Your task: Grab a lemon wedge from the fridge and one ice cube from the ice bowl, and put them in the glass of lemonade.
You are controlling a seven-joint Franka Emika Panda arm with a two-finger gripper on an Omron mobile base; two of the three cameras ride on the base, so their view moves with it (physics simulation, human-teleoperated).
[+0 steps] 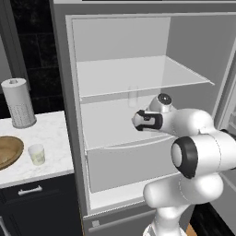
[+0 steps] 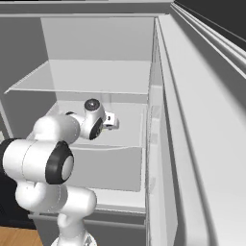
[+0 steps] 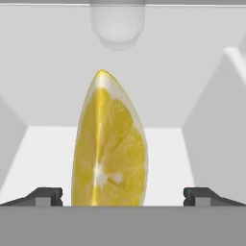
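Yellow wedge stands upright, close to the hand camera, cut face toward the lens, rind along its right edge and pointed tip up. It sits between the two dark fingertips, which are spread wide at either side; neither touches it. Jaws apart, holding nothing.

The wedge rests on the white floor of the fridge, on the middle shelf level. Behind it, farther in, a tall clear vessel stands near the back wall; in the left base view it is a faint slim shape at the rear of the same shelf.

Fridge door swung open to the right. White interior, a glass shelf above the arm's working level, a drawer below it.

Arm rises from below and reaches into the fridge, the hand pointing inward over the middle shelf. The gripper is seen from the right base view, at about shelf height; the wedge itself is probably hidden behind the hand in both base views.

Left of the fridge, a white marble surface over dark cabinets. On it: the brown wooden bowl at the left edge of view, the glass just beside it, and a paper towel roll near the back wall.
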